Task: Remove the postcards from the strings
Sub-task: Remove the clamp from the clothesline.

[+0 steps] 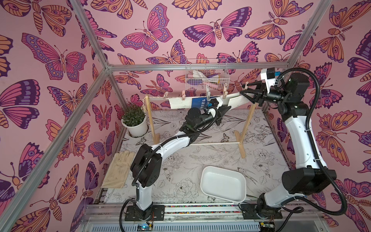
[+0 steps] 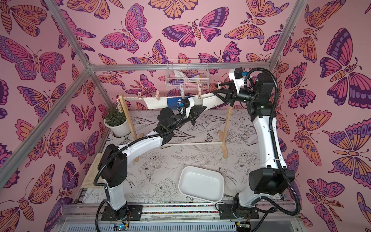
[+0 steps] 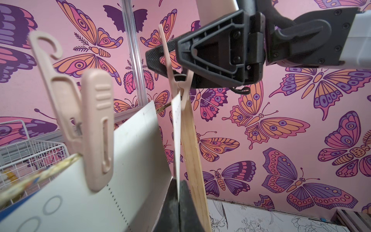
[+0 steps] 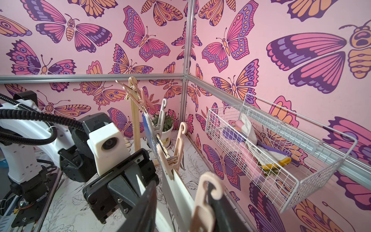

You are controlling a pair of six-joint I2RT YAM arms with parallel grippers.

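The strings (image 1: 156, 97) run between two wooden posts, with several postcards pegged along them in both top views: a white one (image 1: 178, 103), a blue one (image 1: 197, 102) and the rightmost white one (image 1: 236, 100). My left gripper (image 1: 228, 107) is shut on the lower edge of that rightmost postcard (image 3: 176, 124); the thin card stands edge-on between the jaws (image 3: 178, 200). Above it, my right gripper (image 1: 243, 89) is closing onto the handles of the pink clothespin (image 3: 167, 52) that still pins this card. A neighbouring white postcard (image 3: 130, 150) hangs from another pink clothespin (image 3: 96, 140).
A white tray (image 1: 222, 184) lies at the front, between the arm bases. At the back left stands a potted plant (image 1: 133, 118), and a wire basket (image 1: 206, 76) hangs on the back wall behind the string. A glove (image 1: 118, 170) lies at the left. The right post (image 1: 249, 124) is just beside both grippers.
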